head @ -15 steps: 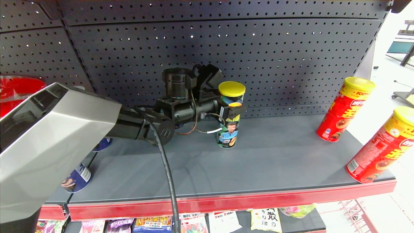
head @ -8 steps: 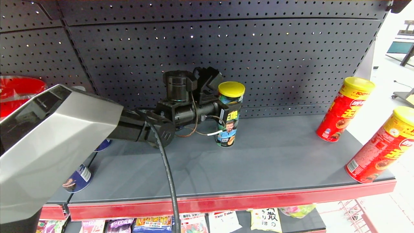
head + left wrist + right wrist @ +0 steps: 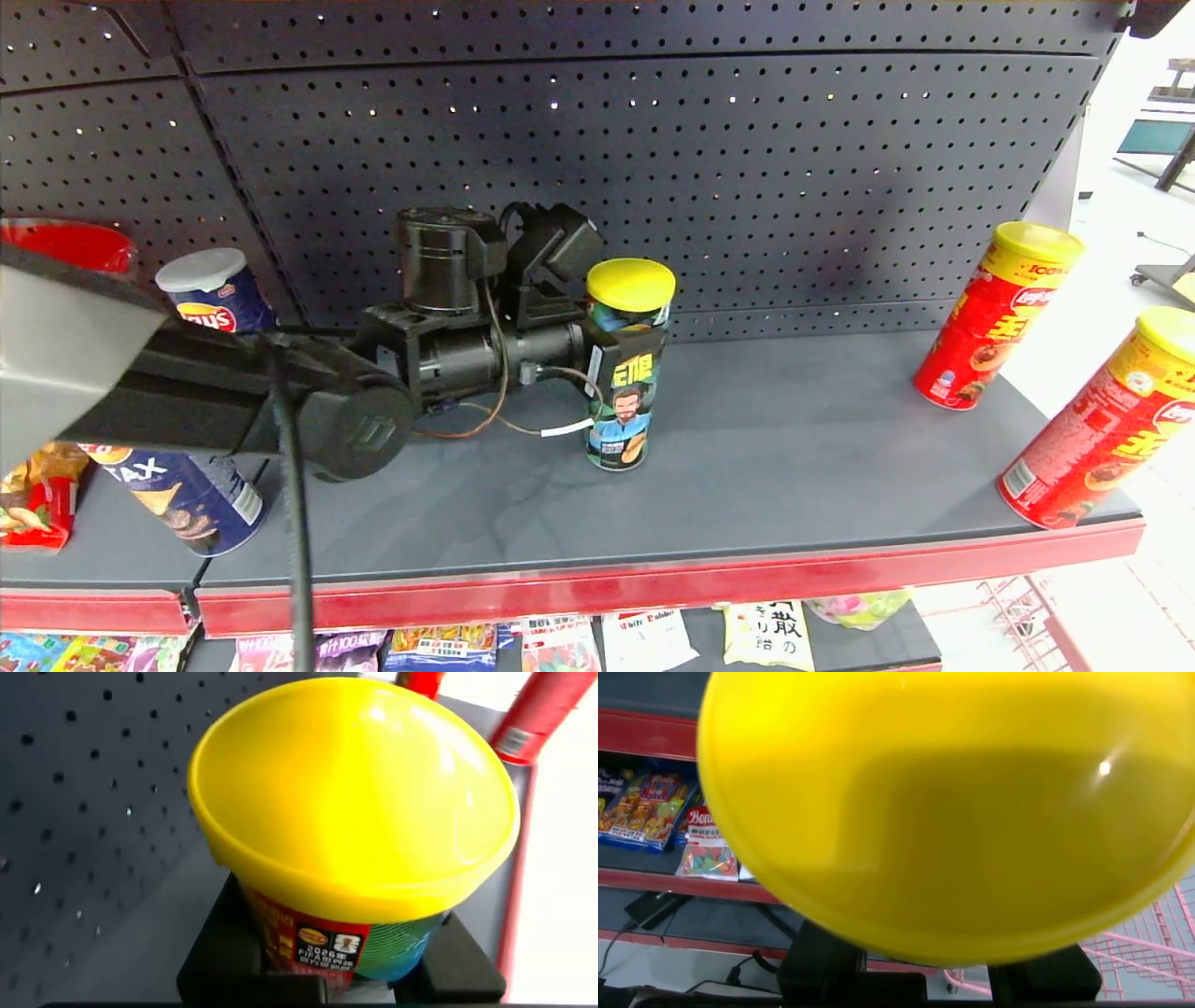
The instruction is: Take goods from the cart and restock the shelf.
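Over the last second your left gripper (image 3: pixel 627 349) carried the green chip can (image 3: pixel 620 420) leftward and forward, away from the pegboard back (image 3: pixel 747 187). It stayed clamped round the can's middle, likely so the can could stand upright. I couldn't tell whether the base touched the shelf deck (image 3: pixel 766 485). Open deck ran right to the rear red can (image 3: pixel 994 313) and front red can (image 3: pixel 1102 420). A white-lidded blue can (image 3: pixel 210 294) stood left. Mind the red front lip (image 3: pixel 653 583). Your right gripper (image 3: pixel 938 973) gripped another yellow-lidded can (image 3: pixel 952 803) low, near the cart (image 3: pixel 1158 952).
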You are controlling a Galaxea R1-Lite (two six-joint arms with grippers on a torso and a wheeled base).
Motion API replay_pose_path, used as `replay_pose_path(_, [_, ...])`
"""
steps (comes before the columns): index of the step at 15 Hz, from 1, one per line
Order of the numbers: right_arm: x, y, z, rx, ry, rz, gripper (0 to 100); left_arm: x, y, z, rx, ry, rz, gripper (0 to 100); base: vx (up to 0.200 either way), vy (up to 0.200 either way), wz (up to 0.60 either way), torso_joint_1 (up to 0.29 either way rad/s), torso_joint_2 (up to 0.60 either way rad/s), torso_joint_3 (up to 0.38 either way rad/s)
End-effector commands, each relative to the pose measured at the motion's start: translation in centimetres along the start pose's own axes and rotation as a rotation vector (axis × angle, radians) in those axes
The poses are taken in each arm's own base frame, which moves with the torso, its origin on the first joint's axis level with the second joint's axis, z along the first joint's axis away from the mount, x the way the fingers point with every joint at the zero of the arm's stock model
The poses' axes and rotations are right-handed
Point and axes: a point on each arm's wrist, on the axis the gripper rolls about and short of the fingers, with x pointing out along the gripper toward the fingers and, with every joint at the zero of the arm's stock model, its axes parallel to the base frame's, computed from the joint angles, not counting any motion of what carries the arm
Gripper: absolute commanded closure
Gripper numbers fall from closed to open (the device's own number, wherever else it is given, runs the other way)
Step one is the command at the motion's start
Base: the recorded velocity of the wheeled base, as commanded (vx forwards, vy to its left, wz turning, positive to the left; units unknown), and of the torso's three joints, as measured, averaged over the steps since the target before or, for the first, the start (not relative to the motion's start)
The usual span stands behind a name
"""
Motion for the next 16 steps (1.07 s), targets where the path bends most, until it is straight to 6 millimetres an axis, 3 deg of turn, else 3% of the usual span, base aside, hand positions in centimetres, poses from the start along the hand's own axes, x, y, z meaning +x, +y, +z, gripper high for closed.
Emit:
replay_pose_path(1, [0.1, 0.0, -0.1, 0.0, 0.005, 0.001, 100, -2.5, -2.3, 1.6, 0.002, -0.03, -0.01, 100, 0.0, 0.0, 0.0, 0.0, 0.0, 0.0])
replay_pose_path(4, [0.1, 0.0, -0.1, 0.0, 0.006, 0.003, 100, -1.9, -4.9, 0.9, -0.047, -0.057, -0.021, 100, 0.0, 0.0, 0.0, 0.0, 0.0, 0.0])
replay_pose_path(8, [0.1, 0.0, -0.1, 0.0, 0.004, 0.002, 100, -2.5, -5.2, -1.1, -0.043, -0.055, -0.012, 100, 0.0, 0.0, 0.0, 0.0, 0.0, 0.0])
replay_pose_path(16, [0.1, 0.0, -0.1, 0.0, 0.004, 0.002, 100, -4.2, -4.8, -2.3, -0.043, -0.055, 0.017, 100, 0.0, 0.0, 0.0, 0.0, 0.0, 0.0])
